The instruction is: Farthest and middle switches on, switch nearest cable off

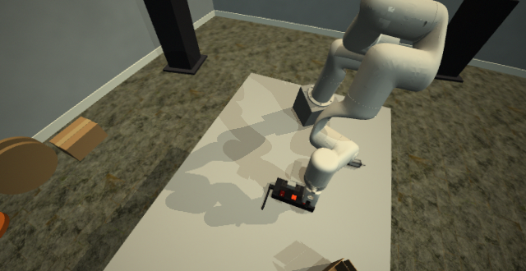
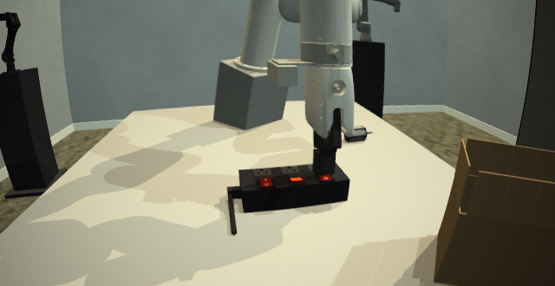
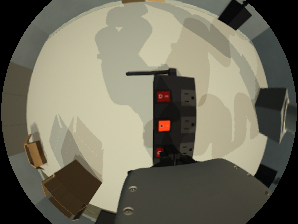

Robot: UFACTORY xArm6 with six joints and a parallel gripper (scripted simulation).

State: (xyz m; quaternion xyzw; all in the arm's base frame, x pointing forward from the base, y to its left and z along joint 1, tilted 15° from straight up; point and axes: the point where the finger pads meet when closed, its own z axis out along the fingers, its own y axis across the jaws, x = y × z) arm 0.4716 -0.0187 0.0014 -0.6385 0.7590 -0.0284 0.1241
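The black power strip [image 1: 288,189] [image 2: 277,195] [image 3: 186,119] lies the right way up on the pale table [image 2: 152,217], its cable stub [image 2: 231,210] [image 1: 266,197] [image 3: 147,72] at the left end. The middle switch [image 2: 296,179] [image 3: 164,125] [image 1: 293,197] glows bright orange. The switch nearest the cable [image 2: 265,183] [image 3: 164,96] [image 1: 282,193] and the farthest switch [image 2: 325,178] look darker red. My gripper [image 2: 324,168] [image 1: 310,197] is shut and empty. It points straight down onto the strip's end farthest from the cable, right at the farthest switch. I cannot tell whether it touches the switch.
An open cardboard box [image 2: 499,217] [image 1: 341,266] [image 3: 69,185] stands at the table's near right corner. A small dark plug-like object [image 2: 357,135] [image 1: 355,163] lies behind the gripper. The arm's grey base block [image 2: 249,95] stands at the back. Black pedestals stand on the floor around the table.
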